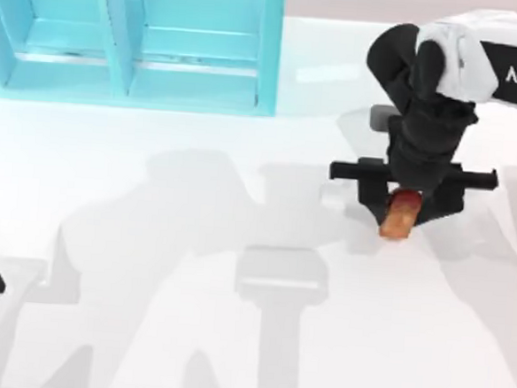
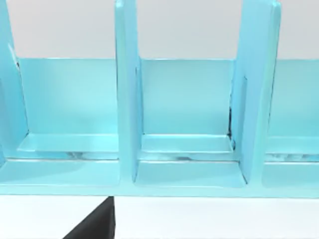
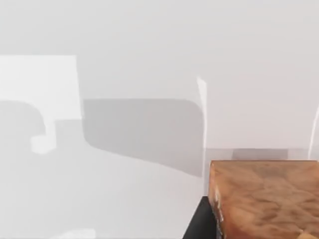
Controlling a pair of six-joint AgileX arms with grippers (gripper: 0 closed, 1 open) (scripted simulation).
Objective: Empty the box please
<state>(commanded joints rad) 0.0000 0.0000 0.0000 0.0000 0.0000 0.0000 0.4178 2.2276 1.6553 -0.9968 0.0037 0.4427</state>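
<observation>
R arm reached in from the top view's right edge, w/ its gripper (image 1: 403, 209) pointed down over the table (image 1: 187, 331), right of centre. An orange-brown block (image 1: 399, 217) w/ a red patch on top sat under the gripper, poking out toward the near edge. Whether the block touched the table or hung just above it — couldn't tell. R wrist view had the block (image 3: 264, 199) close up, brown mottled surface, w/ a dark finger (image 3: 199, 224) right beside it. Fingers looked clamped on the block.

Box (image 1: 132, 34), light blue w/ upright dividers, stood at the far side of the table, on the left half, well apart from the block. L wrist view faced the box (image 2: 184, 124): its compartments were bare inside, w/ pale floors and blue walls. A dark piece of the L gripper (image 2: 94, 226) showed at that view's edge, in front of the box; fingers apart or together — couldn't tell.

L arm sat parked at the top view's left edge, near side.
</observation>
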